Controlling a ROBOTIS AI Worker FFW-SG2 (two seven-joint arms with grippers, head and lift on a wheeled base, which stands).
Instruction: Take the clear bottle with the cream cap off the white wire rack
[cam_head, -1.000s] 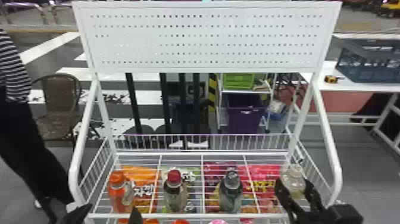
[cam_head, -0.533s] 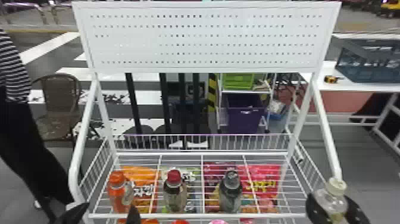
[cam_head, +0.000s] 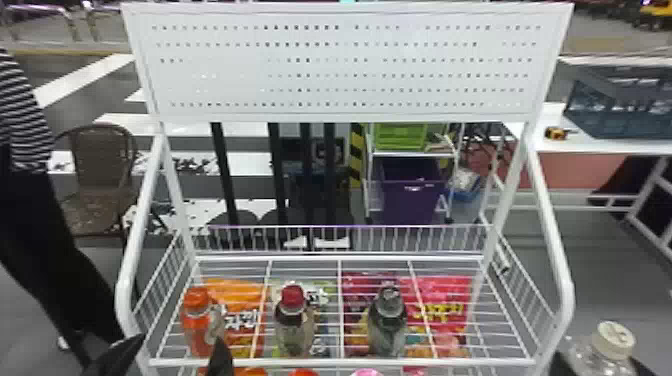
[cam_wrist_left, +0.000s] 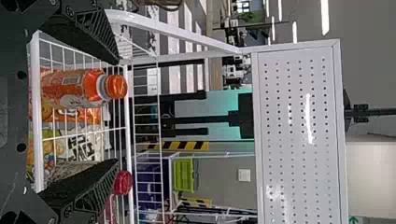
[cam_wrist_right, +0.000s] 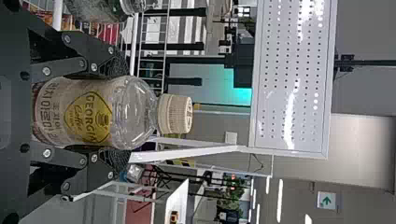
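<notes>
The clear bottle (cam_head: 580, 352) with the cream cap (cam_head: 612, 341) is off the white wire rack (cam_head: 340, 361), standing upright just outside its near right corner, in the grasp of the right pincer (cam_head: 602, 362). In the right wrist view that pincer's two fingers press on opposite sides of the bottle, around its pale label with the yellow emblem, and the cap rises free beyond them. The left pincer (cam_head: 175, 352) is at the near left corner of the rack, released, its black fingers well apart; in the left wrist view the orange bottle (cam_wrist_left: 74, 87) lies beyond the gap between them. Three bottles stand upright in a row along the near side of the shelf: the orange one at the left, the red-capped bottle (cam_head: 294, 325) next, and the grey-capped bottle (cam_head: 387, 325) farther right, each apart from its neighbour. Through the wires show an orange bag (cam_head: 240, 290) at the left and a pink-red bag (cam_head: 452, 295) toward the right. Below the near rail are what seem to be more caps, orange, red and pink. A white perforated panel (cam_head: 345, 67) tops the rack's far side, and beyond it stands a purple bin (cam_head: 410, 197) beneath a green crate (cam_head: 400, 136).
</notes>
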